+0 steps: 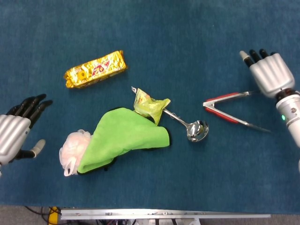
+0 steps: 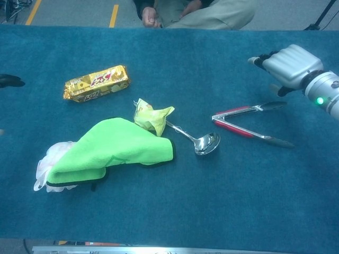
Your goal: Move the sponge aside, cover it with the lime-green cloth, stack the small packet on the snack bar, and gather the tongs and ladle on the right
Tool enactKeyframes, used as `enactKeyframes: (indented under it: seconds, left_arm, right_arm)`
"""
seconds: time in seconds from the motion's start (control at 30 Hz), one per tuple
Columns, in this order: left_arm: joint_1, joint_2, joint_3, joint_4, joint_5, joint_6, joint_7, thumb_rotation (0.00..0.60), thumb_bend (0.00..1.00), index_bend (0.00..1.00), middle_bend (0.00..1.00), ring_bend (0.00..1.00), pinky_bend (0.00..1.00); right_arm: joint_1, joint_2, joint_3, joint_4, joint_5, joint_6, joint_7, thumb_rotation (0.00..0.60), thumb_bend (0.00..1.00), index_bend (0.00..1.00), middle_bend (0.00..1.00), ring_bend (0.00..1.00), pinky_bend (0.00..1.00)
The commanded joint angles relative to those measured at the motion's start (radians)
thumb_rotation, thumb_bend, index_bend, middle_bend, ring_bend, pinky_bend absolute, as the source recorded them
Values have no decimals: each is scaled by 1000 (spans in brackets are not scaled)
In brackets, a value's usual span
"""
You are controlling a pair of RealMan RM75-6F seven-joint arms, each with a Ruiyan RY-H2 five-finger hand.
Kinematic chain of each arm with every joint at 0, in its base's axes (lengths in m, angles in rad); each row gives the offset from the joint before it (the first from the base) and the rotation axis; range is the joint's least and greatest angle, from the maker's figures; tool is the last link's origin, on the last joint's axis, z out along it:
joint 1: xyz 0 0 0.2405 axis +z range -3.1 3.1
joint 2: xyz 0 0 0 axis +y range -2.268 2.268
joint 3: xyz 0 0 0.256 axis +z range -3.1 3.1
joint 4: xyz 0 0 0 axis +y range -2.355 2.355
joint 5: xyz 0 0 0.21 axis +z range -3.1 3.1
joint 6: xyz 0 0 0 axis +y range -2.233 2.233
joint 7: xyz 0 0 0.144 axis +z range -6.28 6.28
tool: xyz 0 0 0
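Observation:
The lime-green cloth (image 1: 126,138) (image 2: 114,149) lies over most of a white mesh sponge (image 1: 71,148) (image 2: 46,164) at the front left. A small yellow-green packet (image 1: 149,106) (image 2: 151,117) rests on the handle end of the steel ladle (image 1: 189,127) (image 2: 198,141). The gold snack bar (image 1: 96,69) (image 2: 97,82) lies apart at the back left. Red-handled tongs (image 1: 233,110) (image 2: 249,120) lie spread on the table, right of the ladle. My right hand (image 1: 268,71) (image 2: 288,63) hovers open just beyond their tips. My left hand (image 1: 16,129) is open at the far left.
Blue carpet covers the table (image 1: 187,37). A seated person (image 2: 196,11) is behind the far edge. The table's metal front rail (image 1: 164,214) runs along the bottom.

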Motion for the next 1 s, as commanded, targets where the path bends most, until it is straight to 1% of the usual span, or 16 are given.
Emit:
enactKeyframes:
  seconds: [0.03, 0.13, 0.23, 0.33, 0.47, 0.53, 0.67, 0.77, 0.9, 1.0]
  left_arm:
    - [0, 3, 0, -2, -4, 1, 1, 600, 375, 0, 0, 0, 162]
    - [0, 6, 0, -5, -7, 1, 4, 600, 375, 0, 0, 0, 162]
    - [1, 9, 0, -9, -7, 3, 8, 600, 375, 0, 0, 0, 162]
    - [1, 11, 0, -11, -8, 3, 10, 600, 375, 0, 0, 0, 162]
    - [-1, 10, 0, -12, -8, -1, 12, 600, 375, 0, 0, 0, 162]
    - [-1, 9, 1, -12, -8, -3, 13, 600, 375, 0, 0, 0, 162]
    - [-3, 9, 1, -13, -9, -6, 15, 600, 375, 0, 0, 0, 162]
    - [-2, 9, 1, -14, -8, -5, 15, 600, 375, 0, 0, 0, 162]
    - [-1, 10, 3, -14, -7, -4, 14, 600, 375, 0, 0, 0, 162]
    - [0, 10, 6, -14, -7, -6, 11, 600, 375, 0, 0, 0, 162]
  right_arm:
    - [-6, 40, 24, -78, -73, 12, 103, 600, 381, 9, 232, 212, 477]
    - [-8, 71, 12, -138, -165, 16, 156, 600, 351, 67, 288, 224, 477]
    - [-9, 95, -12, -193, -255, 16, 183, 600, 257, 144, 337, 259, 478]
    - [-11, 110, -53, -237, -338, 4, 191, 600, 156, 214, 383, 307, 486]
    - [-14, 113, -118, -269, -421, -29, 153, 600, 58, 227, 395, 315, 487]
    - [-17, 110, -137, -273, -448, -37, 143, 600, 25, 227, 395, 315, 487]
    - [-27, 91, -164, -263, -512, -35, 119, 600, 4, 227, 395, 315, 487]
    - [-33, 70, -172, -253, -543, -37, 106, 600, 0, 227, 395, 315, 487]
    - [-35, 35, -171, -235, -559, -49, 81, 600, 0, 227, 395, 315, 487]
    - [-34, 0, -163, -219, -550, -69, 61, 600, 2, 227, 395, 316, 487]
